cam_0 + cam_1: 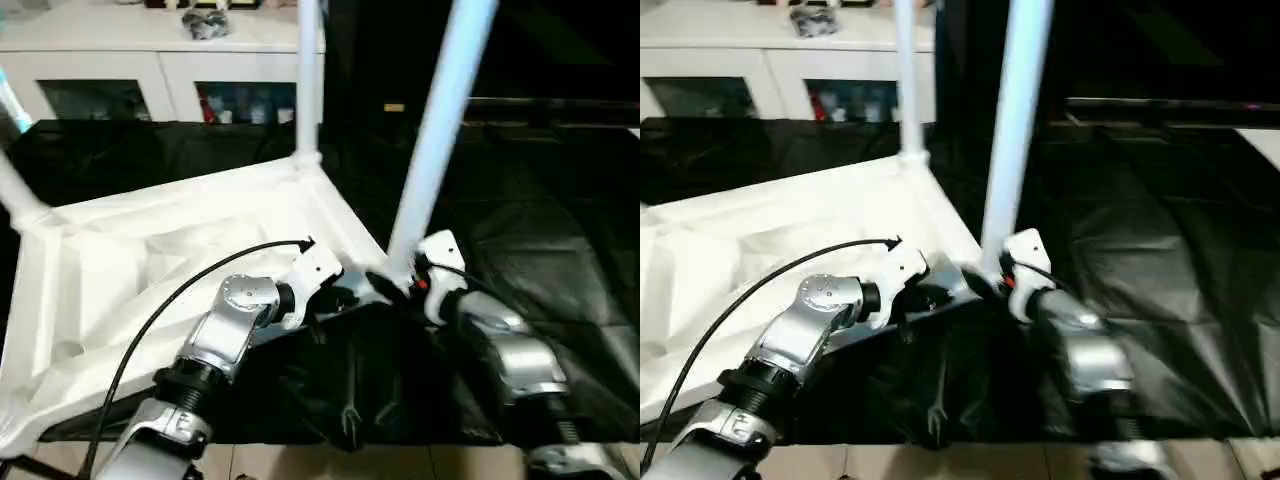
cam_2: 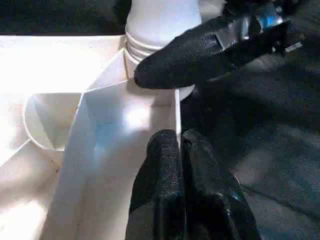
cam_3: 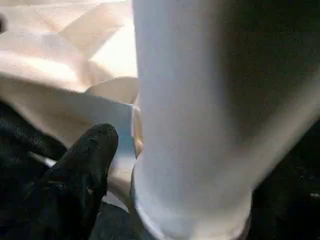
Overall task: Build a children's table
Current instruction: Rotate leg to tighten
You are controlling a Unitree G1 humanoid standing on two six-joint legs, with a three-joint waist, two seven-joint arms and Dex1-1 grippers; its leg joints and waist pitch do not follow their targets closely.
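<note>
1. Work surface is covered with a black sheet (image 1: 540,250), crinkled and a bit shiny.
2. Upside-down white children's table (image 1: 150,270) sits right on it, ribbed underside up, legs pointing upward.

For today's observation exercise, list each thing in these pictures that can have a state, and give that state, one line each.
Tabletop: upside down, ribbed underside up, on the black cloth.
Near leg: standing in its corner socket, leaning slightly.
Far leg: upright in its corner socket.
Left tool: shut on the tabletop's rim.
Right tool: at the near leg's base; grip unclear.
Cabinet: glass doors closed.
</note>
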